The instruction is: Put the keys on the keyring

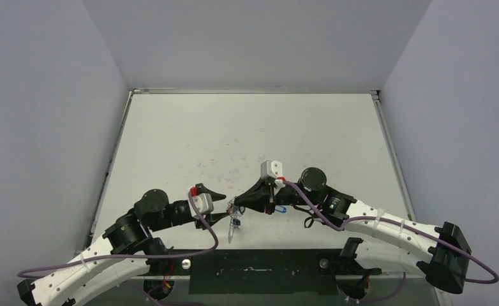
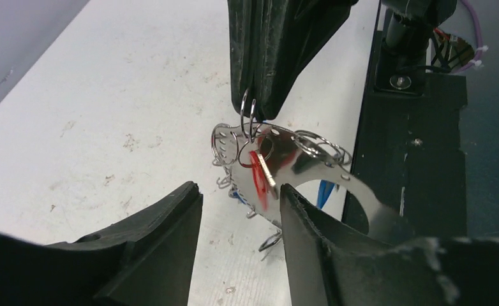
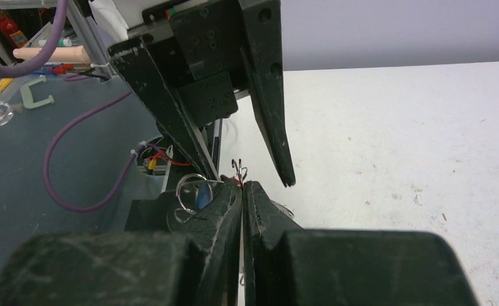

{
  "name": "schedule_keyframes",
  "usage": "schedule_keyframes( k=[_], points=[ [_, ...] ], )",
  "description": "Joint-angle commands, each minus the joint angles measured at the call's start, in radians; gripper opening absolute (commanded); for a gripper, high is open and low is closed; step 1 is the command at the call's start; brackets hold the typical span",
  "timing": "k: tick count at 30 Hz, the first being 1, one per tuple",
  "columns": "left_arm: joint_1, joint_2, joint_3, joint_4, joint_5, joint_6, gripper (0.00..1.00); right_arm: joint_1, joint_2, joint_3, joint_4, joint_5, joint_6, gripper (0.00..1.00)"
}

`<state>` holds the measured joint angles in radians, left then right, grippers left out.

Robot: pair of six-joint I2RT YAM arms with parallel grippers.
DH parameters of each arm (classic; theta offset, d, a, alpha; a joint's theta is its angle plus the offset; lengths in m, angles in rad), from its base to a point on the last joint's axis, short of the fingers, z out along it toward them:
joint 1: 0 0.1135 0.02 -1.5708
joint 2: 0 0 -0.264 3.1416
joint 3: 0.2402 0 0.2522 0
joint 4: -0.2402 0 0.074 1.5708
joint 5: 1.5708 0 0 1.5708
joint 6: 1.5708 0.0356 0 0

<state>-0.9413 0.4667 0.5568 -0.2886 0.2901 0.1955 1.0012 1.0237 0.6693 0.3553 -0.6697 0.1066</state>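
L grip (image 2: 240, 191) spread, holds nothing | R grip (image 2: 258, 107) pressed shut on keyring (image 2: 247, 115) wire | risk: thin pinch slips, bundle w/ blue-tag key (image 2: 323, 191) drops to table (image 2: 106, 127)

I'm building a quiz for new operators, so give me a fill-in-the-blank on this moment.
The right gripper is ___ on the keyring. The left gripper has its jaws ___. The cable running along each arm is ___.
Missing words: shut; open; purple.
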Motion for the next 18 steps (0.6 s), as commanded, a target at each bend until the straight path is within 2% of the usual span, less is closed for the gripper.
schedule_keyframes(
  k=[1, 10, 15, 18],
  points=[
    [-0.002, -0.067, 0.013, 0.072, -0.034, -0.056, 0.47, 0.002, -0.026, 0.011, 0.106, -0.005, 0.006, 0.0],
    [-0.003, -0.171, -0.007, 0.173, -0.081, -0.165, 0.47, 0.001, -0.028, 0.006, 0.094, -0.004, -0.003, 0.0],
    [-0.002, -0.145, -0.005, 0.217, -0.07, -0.23, 0.47, 0.002, -0.026, 0.004, 0.102, -0.004, 0.005, 0.0],
    [-0.002, -0.1, 0.002, 0.242, -0.046, -0.252, 0.43, 0.002, -0.026, 0.004, 0.101, -0.005, 0.006, 0.0]
  ],
)
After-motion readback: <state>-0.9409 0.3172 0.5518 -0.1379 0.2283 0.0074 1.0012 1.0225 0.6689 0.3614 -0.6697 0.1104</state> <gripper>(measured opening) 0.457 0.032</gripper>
